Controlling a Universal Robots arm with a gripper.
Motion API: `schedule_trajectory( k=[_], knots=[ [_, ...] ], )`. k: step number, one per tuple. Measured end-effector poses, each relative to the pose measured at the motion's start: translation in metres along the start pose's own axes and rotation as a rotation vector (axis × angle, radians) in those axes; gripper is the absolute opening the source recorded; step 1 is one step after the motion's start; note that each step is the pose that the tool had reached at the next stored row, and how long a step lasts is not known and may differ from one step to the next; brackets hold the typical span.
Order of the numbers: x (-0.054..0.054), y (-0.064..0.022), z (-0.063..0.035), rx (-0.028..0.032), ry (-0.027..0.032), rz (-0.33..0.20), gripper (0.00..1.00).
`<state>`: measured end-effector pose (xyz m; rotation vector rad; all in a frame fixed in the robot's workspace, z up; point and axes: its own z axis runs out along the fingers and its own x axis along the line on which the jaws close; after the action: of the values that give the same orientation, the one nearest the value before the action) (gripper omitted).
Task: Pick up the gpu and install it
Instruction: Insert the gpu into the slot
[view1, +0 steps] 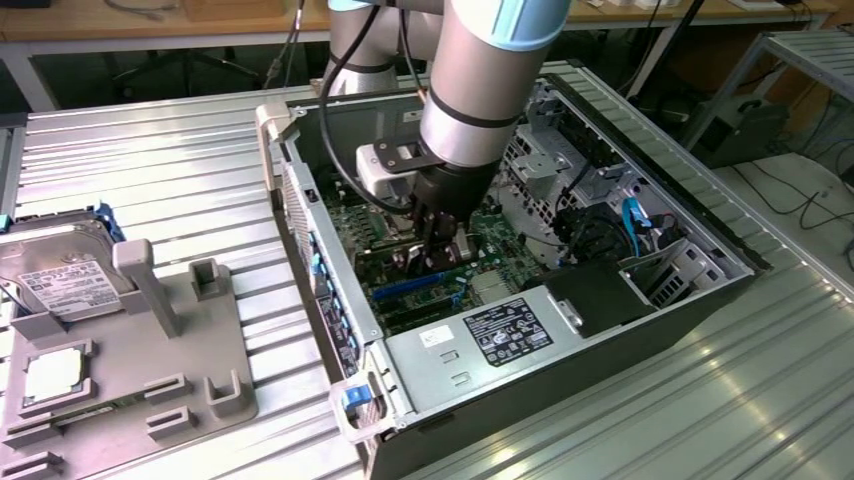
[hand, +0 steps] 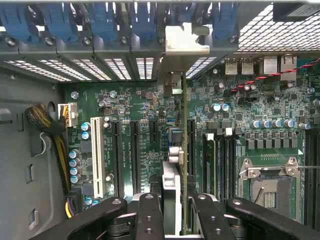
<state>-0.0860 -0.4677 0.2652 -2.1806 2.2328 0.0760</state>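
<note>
My gripper (view1: 443, 240) reaches down inside the open computer case (view1: 694, 215), over the green motherboard (view1: 487, 240). It is shut on the gpu (hand: 171, 182), which I see edge-on between the two black fingers (hand: 149, 215) in the wrist view. The card stands upright along the black expansion slots (hand: 134, 155). Its silver end bracket (hand: 186, 40) lies at the case's rear slot openings, beside the blue latches (hand: 100, 20). In the exterior view the gpu (view1: 451, 258) is mostly hidden by the gripper. Whether its lower edge sits in a slot I cannot tell.
A grey fixture (view1: 180, 370) at the exterior view's left carries a silver hard drive (view1: 60, 270) and a small square CPU chip (view1: 56, 372). Inside the case are the power supply (view1: 507, 330), drive cages (view1: 554, 160), an open CPU socket (hand: 267, 190) and a cable bundle (hand: 45, 120).
</note>
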Motion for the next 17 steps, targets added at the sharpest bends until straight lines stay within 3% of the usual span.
schedule_trajectory(
  k=[17],
  knots=[
    [0.0001,0.0013,0.0016,-0.0003,0.0002,-0.007,0.28]
  ],
)
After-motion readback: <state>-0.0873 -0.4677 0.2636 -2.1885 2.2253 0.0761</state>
